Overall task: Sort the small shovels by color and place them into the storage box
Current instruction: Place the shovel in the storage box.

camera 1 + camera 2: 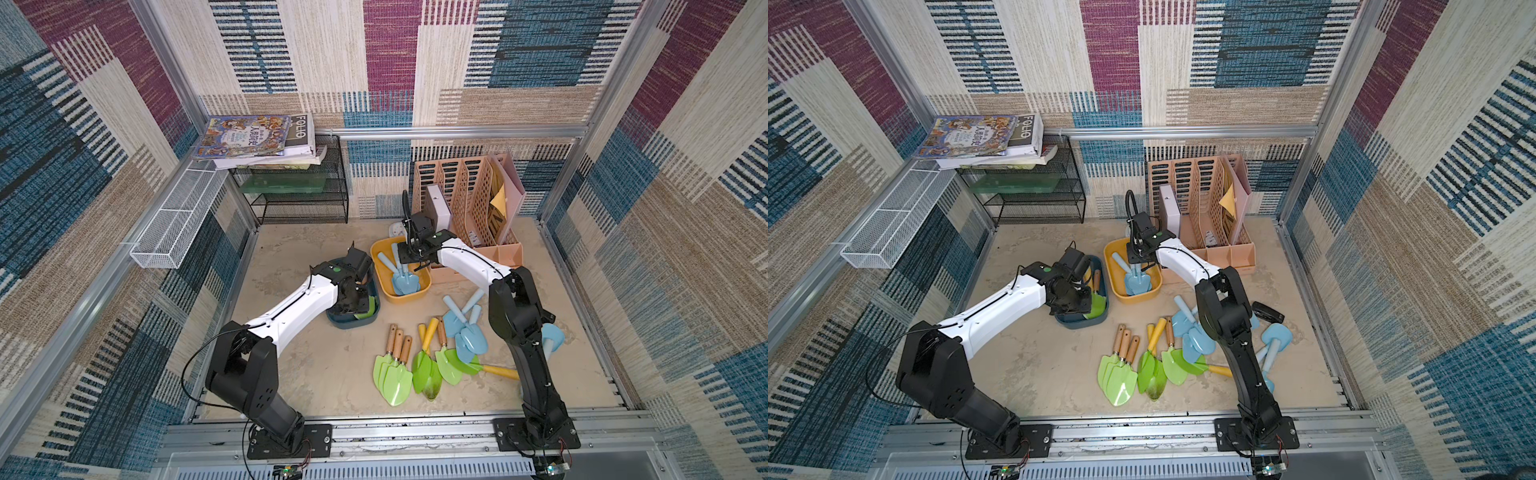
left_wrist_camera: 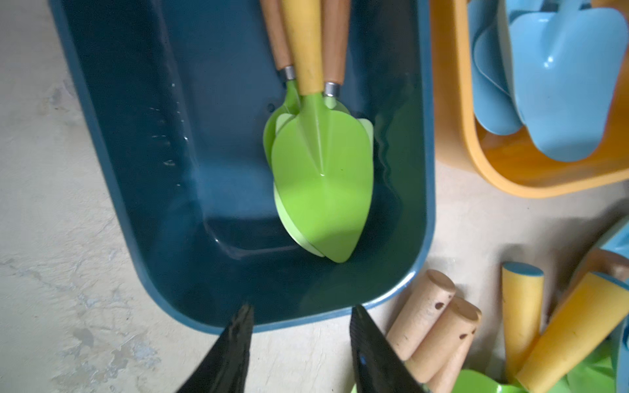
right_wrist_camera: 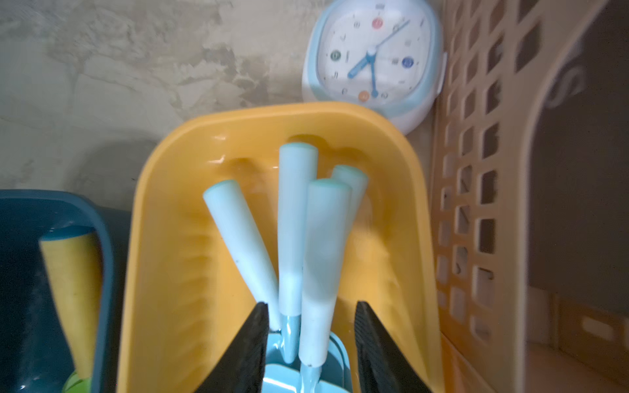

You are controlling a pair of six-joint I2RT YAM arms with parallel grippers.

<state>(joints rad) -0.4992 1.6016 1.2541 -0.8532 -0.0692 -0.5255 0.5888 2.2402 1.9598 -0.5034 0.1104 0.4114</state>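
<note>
Hovering with left gripper (image 2: 302, 308) spread, empty, over dark blue plastic bin (image 2: 136, 136) of green-bladed shovels (image 2: 321, 177), right gripper (image 3: 311, 304) spread, straddling pale blue plastic shovel (image 3: 323, 238) in yellow plastic bin (image 3: 163, 238), not pinching.

**Top views:** Even, diffuse light from overhead, moderately bright. Shadows on the table (image 1: 332, 395) are faint and soft-edged. The loose green shovels (image 1: 395, 374) at five o'clock of the table show vivid, with no blown highlights. Straight frame rails bow toward the picture rims. The centre is crisp and the rims are softer.

**Left wrist view:** Sharp. There is a broad sheen on the green shovel blade (image 2: 321, 183) and small white glints on the blue box (image 2: 136, 170) wall. The left gripper (image 2: 302, 309) is dark and defocused.

**Right wrist view:** Motion blur throughout. The pale blue shovel handle (image 3: 323, 245) is smeared and the peach file rack (image 3: 476, 204) is streaked. Glints show inside the yellow box (image 3: 170, 238).
</note>
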